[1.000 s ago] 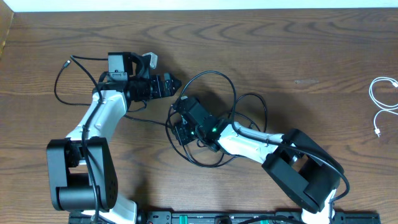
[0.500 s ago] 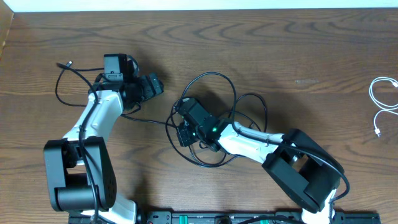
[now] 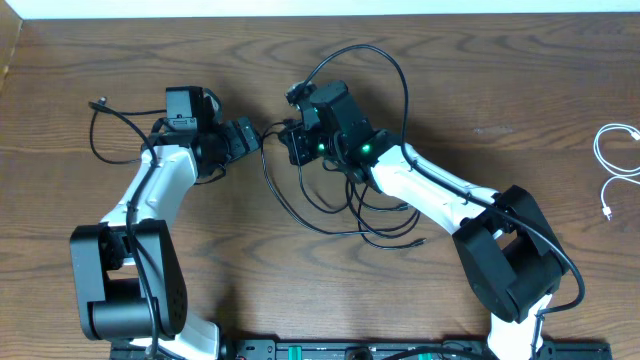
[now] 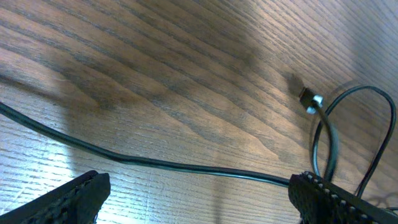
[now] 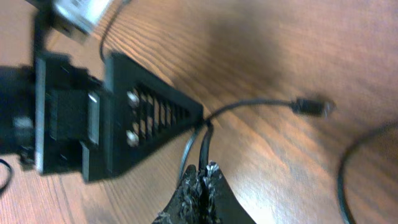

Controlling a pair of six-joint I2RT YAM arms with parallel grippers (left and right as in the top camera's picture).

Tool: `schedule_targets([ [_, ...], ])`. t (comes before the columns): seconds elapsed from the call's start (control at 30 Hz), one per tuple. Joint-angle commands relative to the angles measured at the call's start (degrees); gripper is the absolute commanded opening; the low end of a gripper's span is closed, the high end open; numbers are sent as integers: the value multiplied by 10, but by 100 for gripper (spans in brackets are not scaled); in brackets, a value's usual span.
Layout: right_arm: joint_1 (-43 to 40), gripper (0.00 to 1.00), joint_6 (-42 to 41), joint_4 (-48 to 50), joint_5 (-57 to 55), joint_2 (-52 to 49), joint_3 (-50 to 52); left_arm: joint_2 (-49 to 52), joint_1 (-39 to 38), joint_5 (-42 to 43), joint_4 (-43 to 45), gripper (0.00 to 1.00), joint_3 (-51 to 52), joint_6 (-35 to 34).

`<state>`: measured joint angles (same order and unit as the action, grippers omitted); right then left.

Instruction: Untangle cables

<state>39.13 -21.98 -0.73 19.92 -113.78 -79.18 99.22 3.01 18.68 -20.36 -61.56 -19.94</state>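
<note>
Overhead view: thin, glossy black cables [image 3: 362, 47] lie in loose round loops at the middle of the brown wood-grain table [image 3: 480, 60]. One arc rises above the right arm [image 3: 430, 190] and others trail beneath it, while a white cable [image 3: 612, 165] sits coiled well apart at the right edge. Right wrist view: the right gripper [image 5: 200, 177] has its rough black fingertips pressed together, pinching one black strand, with a small plug [image 5: 309, 107] hanging nearby above the wood. Left wrist view: the left gripper [image 4: 199, 193] has its ribbed jaws spread wide, a black strand crossing the table between them.
</note>
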Motion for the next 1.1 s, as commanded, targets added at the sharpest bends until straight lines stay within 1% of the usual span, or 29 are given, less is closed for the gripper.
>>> schedule_targets([
  [0.0,2,1,23,28,3,2,-15,3,2,-8,-1,98,-12,-5],
  [0.03,2,7,23,28,1,2,-15,3,2,-8,-1,98,-12,-5],
  [0.1,2,28,23,21,-4,2,-15,3,2,-8,-1,98,-12,-5],
  [0.13,2,45,24,2,-15,2,-15,3,2,-8,-1,98,-12,-5],
  [0.17,2,53,24,-19,-30,2,-15,3,2,-8,-1,98,-12,-5],
  [0.23,3,63,24,-48,-48,2,-15,3,2,-8,-1,98,-12,-5],
  [0.27,3,66,24,-64,-59,2,-15,3,2,-8,-1,98,-12,-5],
  [0.37,-4,67,24,-90,-95,2,-15,3,2,-7,-1,98,-12,-5],
  [0.4,-9,65,23,-94,-105,2,-15,3,2,-4,-1,98,-12,-5],
  [0.43,-14,57,23,-94,-109,2,-15,3,2,4,-1,100,-12,-5],
  [0.47,-19,47,23,-93,-110,2,-15,3,2,16,0,66,-12,-5],
  [0.5,-28,28,23,-93,-110,2,-15,3,2,26,1,23,-12,-5],
  [0.53,-37,2,23,-94,-110,2,-15,3,2,38,1,8,-12,-5],
  [0.57,-43,1,23,-96,-110,2,-15,3,1,50,3,8,-12,-5],
  [0.7,-69,1,11,-127,-110,2,-15,3,-6,88,16,8,-12,-5],
  [0.77,-77,1,7,-156,-108,2,-14,3,-12,90,16,8,-12,-5],
  [0.8,-80,2,8,-173,-101,2,-14,3,-16,90,16,9,-12,-5],
  [0.83,-81,15,8,-203,-86,2,-14,3,-22,90,16,17,-12,-5],
  [0.87,-81,21,8,-232,-75,2,-14,3,-26,90,16,30,-12,-5],
  [0.97,-77,21,8,-312,-46,2,-14,3,-33,90,18,47,-12,-5],
  [1.0,-74,21,8,-341,-40,2,-14,3,-34,90,20,50,-12,-5],
  [1.07,-63,23,8,-395,-39,2,-14,3,-34,89,20,51,-12,-5],
])
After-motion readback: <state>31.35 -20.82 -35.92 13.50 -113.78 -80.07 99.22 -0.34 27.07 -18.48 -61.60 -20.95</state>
